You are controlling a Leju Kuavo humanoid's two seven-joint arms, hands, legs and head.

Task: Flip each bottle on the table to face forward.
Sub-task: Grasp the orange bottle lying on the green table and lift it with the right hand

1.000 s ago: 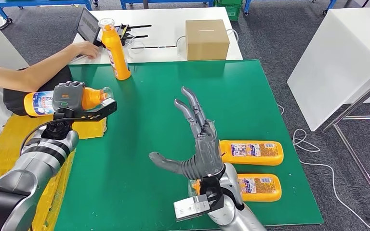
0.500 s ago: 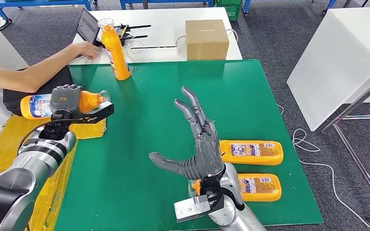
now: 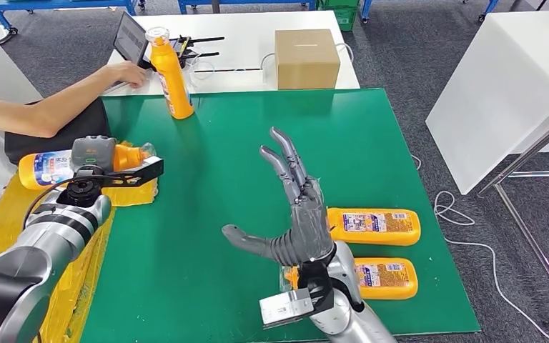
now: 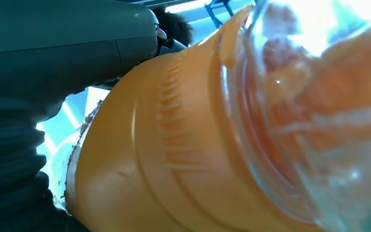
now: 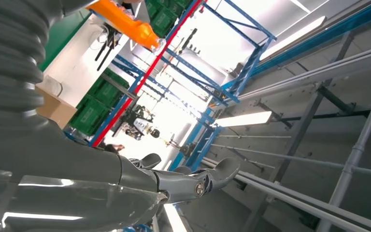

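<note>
Bottle [image 3: 46, 164] gripped sideways in left robot hand [image 3: 91, 153], at nine o'clock off the green bench [image 3: 207, 214], cap end toward the bench, label end outward over the yellow strip. Seen close in the left wrist view as orange ribbed shoulder [image 4: 174, 145]; fingers mostly hidden there, so exact wrap hard to judge, though the grip looks full. Judged step: one bottle in hand, mid-handling, not yet set down facing forward. Next move likely calls for lowering the bottle on its side onto the yellow strip, clear of others.

Standing bottle [image 3: 170, 71] upright at eleven o'clock near the bench's far edge. Two lying bottles at four o'clock: nearer-centre one [image 3: 373, 226], and another [image 3: 382, 278] just beside it toward the near edge, both on their sides, presumably awaiting turns.

Right robot hand [image 3: 297, 214] released, fingers spread and pointing toward twelve, thumb out toward nine, hovering over the bench beside the lying pair, holding nothing. Person's arm [image 3: 57, 107] at ten o'clock, resting beyond the bench.
</note>
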